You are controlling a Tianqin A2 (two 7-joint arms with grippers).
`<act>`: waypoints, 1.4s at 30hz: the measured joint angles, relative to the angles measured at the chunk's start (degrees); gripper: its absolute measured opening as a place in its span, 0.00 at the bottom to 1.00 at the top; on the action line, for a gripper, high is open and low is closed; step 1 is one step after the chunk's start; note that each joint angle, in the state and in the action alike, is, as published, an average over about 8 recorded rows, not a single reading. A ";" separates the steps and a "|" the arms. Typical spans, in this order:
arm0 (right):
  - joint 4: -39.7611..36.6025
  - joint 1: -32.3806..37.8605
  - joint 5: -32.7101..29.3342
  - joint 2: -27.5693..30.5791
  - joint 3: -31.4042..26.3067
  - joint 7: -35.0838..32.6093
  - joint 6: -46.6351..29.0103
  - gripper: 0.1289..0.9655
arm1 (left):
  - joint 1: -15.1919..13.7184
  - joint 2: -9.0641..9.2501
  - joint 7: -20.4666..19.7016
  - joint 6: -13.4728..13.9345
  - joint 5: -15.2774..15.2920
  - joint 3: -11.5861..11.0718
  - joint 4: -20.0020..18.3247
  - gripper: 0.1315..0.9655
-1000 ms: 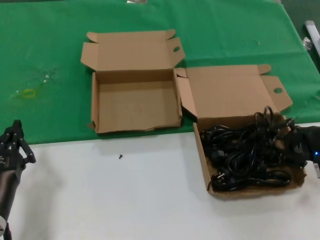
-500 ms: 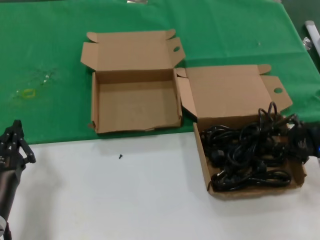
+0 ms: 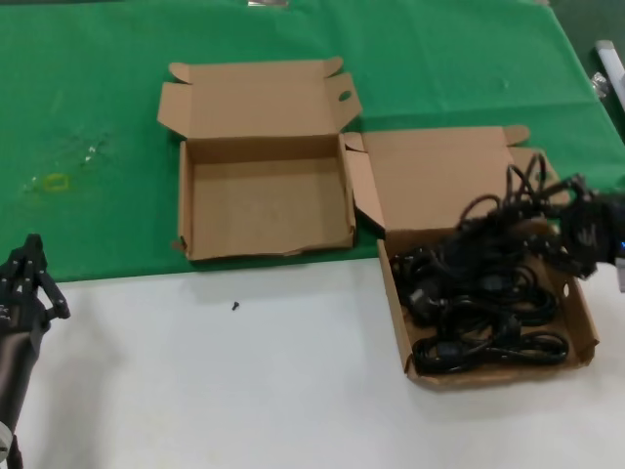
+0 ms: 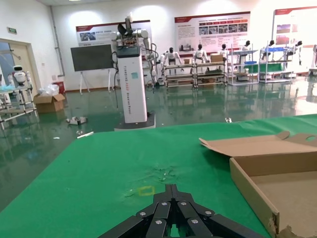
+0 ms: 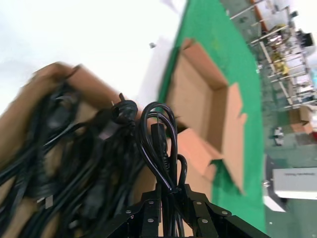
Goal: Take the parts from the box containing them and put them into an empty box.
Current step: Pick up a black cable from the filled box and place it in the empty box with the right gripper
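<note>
L gripper is parked at the desk's near-left edge, fingers closed on nothing. R gripper is seen at the right edge, above the full box, clamped on a cord whose loops are lifted, the rest trailing into the pile. Cords are tangled; no count can be made. 2 boxes: the empty box lies farther left on the green cloth.
</note>
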 joint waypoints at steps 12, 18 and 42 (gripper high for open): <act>3.36 5.75 -3.84 -4.67 -3.97 7.27 2.94 0.11 | 0.00 0.00 0.00 0.00 0.00 0.00 0.00 0.01; 2.04 9.67 -6.11 -8.86 -6.78 8.94 4.20 0.11 | 0.00 0.00 0.00 0.00 0.00 0.00 0.00 0.01; -10.02 19.21 -10.73 -24.97 -14.74 6.19 9.04 0.11 | 0.00 0.00 0.00 0.00 0.00 0.00 0.00 0.01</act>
